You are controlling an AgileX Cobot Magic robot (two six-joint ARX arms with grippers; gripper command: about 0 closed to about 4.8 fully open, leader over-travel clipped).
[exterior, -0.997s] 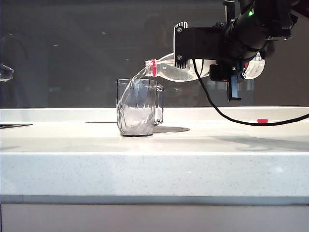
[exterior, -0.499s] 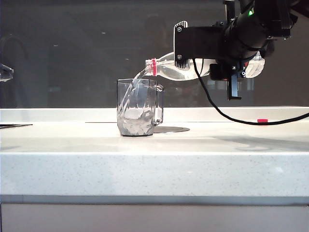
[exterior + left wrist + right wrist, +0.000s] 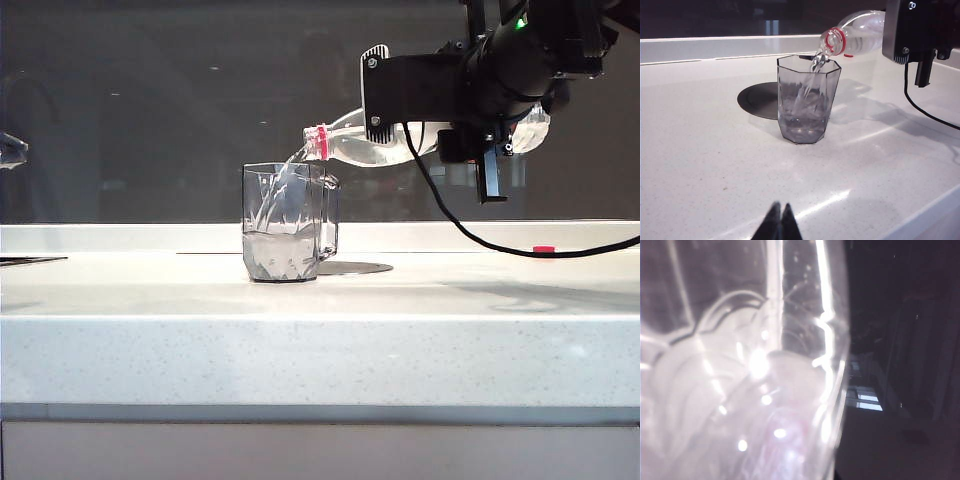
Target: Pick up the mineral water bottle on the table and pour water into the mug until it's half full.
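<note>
The right gripper (image 3: 455, 110) hangs high at about 2 o'clock in the exterior view, pinching the body of the bottle (image 3: 385, 142), which lies almost level in the air with its base behind the arm and its neck reaching toward 9 o'clock. The red ring on the neck (image 3: 321, 141) sits just above the mug's rim on the handle side. A thin stream of water (image 3: 285, 178) curves from the mouth down into the mug (image 3: 285, 222).

The mug stands upright on the white speckled worktop (image 3: 320, 345), a little left of centre, with its handle turned toward 3 o'clock. Water fills about its lower third. Touching its base on the far side is a dark round disc (image 3: 355, 267) set flat in the worktop. A small red object (image 3: 543, 250) lies well apart at 3 o'clock near the back ledge, under a black cable (image 3: 470, 232) that droops from the arm.

The left two thirds of the right wrist view is filled by the clear plastic of the bottle (image 3: 740, 370), bright with glare.

In the left wrist view the left gripper (image 3: 778, 225) shows at 6 o'clock, its dark fingertips pressed together over bare worktop (image 3: 705, 160), well apart from the mug (image 3: 807, 102) and the bottle (image 3: 857, 32) tipped above it.
</note>
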